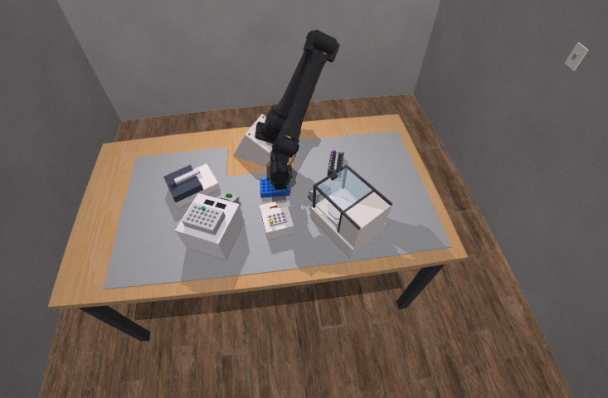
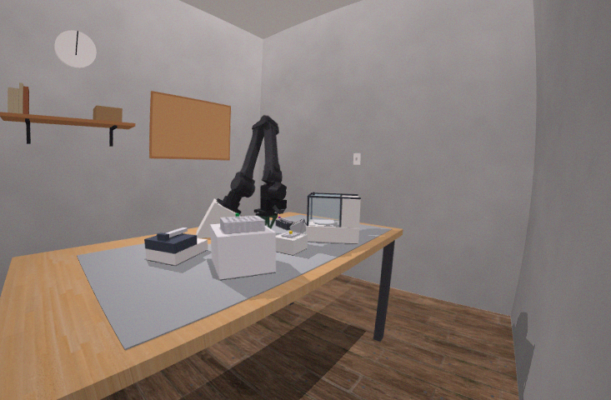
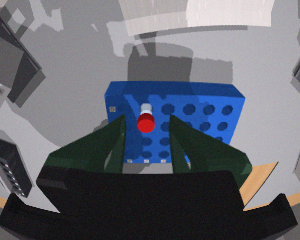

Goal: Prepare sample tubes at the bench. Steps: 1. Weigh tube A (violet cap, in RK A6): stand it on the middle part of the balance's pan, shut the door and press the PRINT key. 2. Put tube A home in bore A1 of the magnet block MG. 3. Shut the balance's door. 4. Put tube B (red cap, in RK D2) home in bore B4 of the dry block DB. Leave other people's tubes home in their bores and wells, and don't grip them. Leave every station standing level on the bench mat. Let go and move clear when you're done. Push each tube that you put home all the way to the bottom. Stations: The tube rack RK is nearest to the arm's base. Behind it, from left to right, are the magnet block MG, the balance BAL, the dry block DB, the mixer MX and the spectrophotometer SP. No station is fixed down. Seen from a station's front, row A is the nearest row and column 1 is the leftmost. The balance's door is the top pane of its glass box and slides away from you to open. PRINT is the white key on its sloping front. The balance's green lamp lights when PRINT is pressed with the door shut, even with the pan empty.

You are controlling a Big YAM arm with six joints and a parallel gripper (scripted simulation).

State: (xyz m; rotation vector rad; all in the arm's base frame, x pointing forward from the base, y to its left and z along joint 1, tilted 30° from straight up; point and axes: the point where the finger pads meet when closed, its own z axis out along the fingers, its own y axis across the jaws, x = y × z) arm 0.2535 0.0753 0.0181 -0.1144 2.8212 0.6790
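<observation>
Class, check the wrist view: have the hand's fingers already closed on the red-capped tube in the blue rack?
No: the red-capped tube stands in the blue rack, with both green fingers apart from it.

Top view: set high and well back, angled steeply down; the whole table (image 1: 79, 262) and all stations are taken in, with the arm's base on the far side.
Exterior view: placed low beside a table (image 2: 41, 302) corner, facing along it toward two walls.
Wrist view: mounted behind the end effector (image 3: 148, 142), looking down, very near the blue rack (image 3: 204, 110).
Shared: the blue rack (image 1: 268, 188) is seen in the top and wrist views.
</observation>
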